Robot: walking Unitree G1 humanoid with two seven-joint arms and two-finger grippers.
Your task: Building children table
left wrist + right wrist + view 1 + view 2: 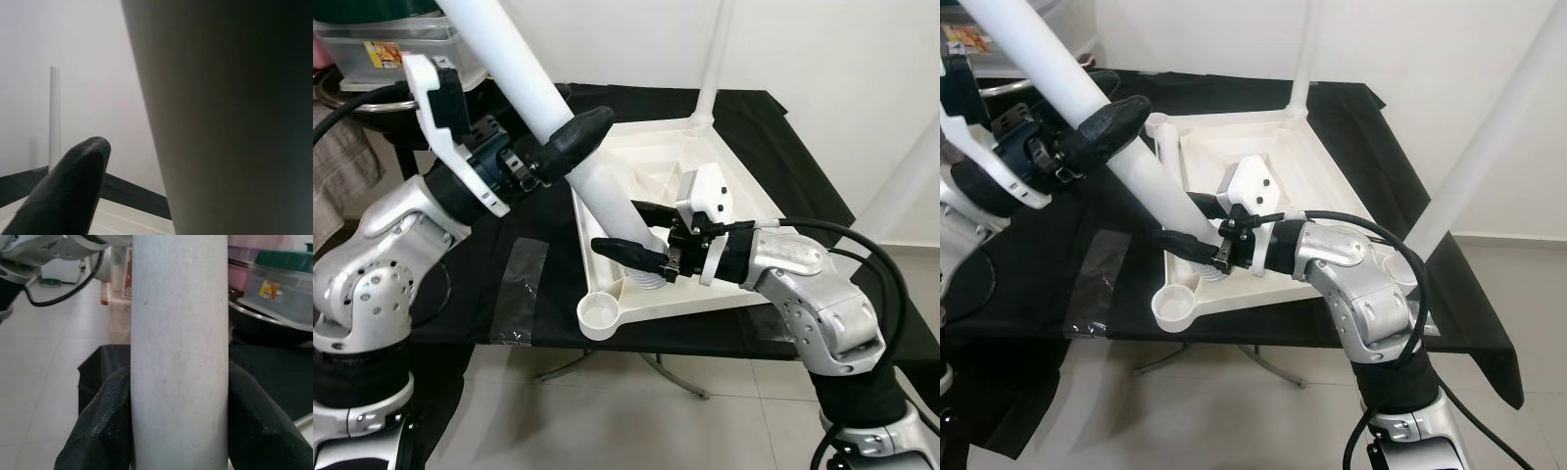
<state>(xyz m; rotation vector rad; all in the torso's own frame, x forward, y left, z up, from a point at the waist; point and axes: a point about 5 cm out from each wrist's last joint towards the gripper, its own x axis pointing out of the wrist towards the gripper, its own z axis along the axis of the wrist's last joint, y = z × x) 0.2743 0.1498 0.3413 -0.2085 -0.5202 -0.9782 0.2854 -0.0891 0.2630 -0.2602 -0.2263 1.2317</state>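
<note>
A white children's table top [724, 176] lies upside down on the black-covered table. I hold a thick white table leg [524, 69] tilted over it, its ribbed lower end down at the top's near corner. My left gripper [590, 132] is open at the leg's middle. My right gripper [628, 231] is shut on the leg just above the ribbed end. In the right wrist view the leg [178, 357] sits tight between both black fingers [102, 426]. In the left wrist view the leg [230, 122] stands next to one finger [68, 186]. An empty round socket [599, 313] sits at the nearest corner.
Two white legs stand fitted in the top, one at the far corner [713, 59] and one at the right [1489, 147]. A clear container with a green lid [382, 44] sits at the back left. A patch of clear tape [524, 279] lies near the table's front edge.
</note>
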